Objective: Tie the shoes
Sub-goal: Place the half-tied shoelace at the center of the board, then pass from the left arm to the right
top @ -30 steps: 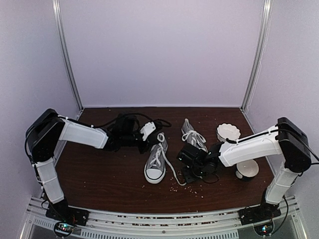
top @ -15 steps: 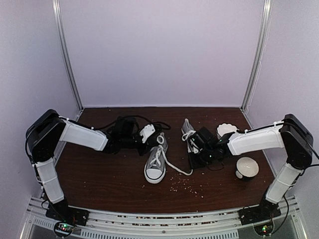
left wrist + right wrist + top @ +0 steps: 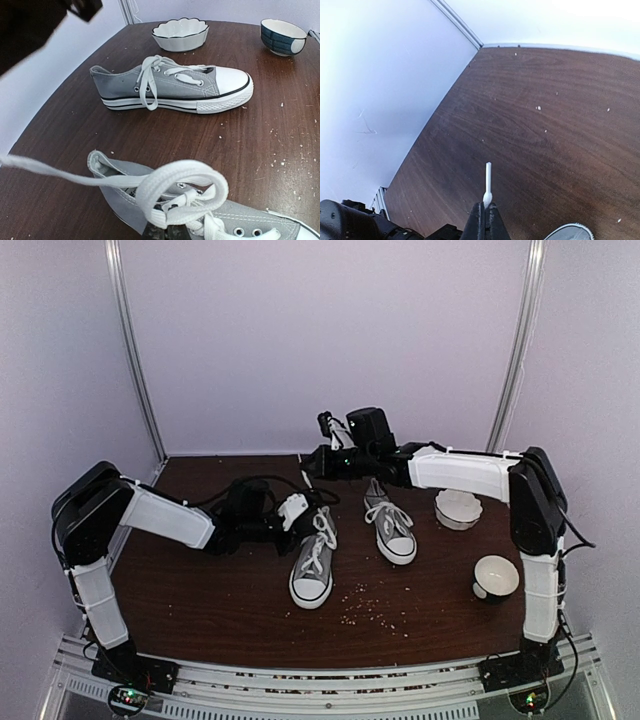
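Note:
Two grey shoes with white toe caps stand mid-table: the near shoe (image 3: 310, 565) (image 3: 125, 205) and the far shoe (image 3: 392, 525) (image 3: 170, 85). My left gripper (image 3: 298, 508) (image 3: 167, 232) is shut on the base of a white lace loop (image 3: 190, 175) above the near shoe's tongue. From that loop a lace strand (image 3: 50, 170) (image 3: 305, 480) runs off tight toward the back. My right gripper (image 3: 318, 458) (image 3: 487, 207) hovers raised above the table's back edge. It is shut on the lace tip (image 3: 488, 182), which pokes up past its fingers.
A white scalloped bowl (image 3: 458, 507) (image 3: 180, 35) and a blue-and-white cup (image 3: 496, 577) (image 3: 282, 36) stand at the right. Crumbs (image 3: 375, 610) lie scattered on the brown table (image 3: 200, 590). White walls and metal posts close in the back and sides.
My right gripper shut on the lace end near the table's front, then swung up and back over the far shoe, pulling the lace tight. The left gripper has kept its hold, barely moving.

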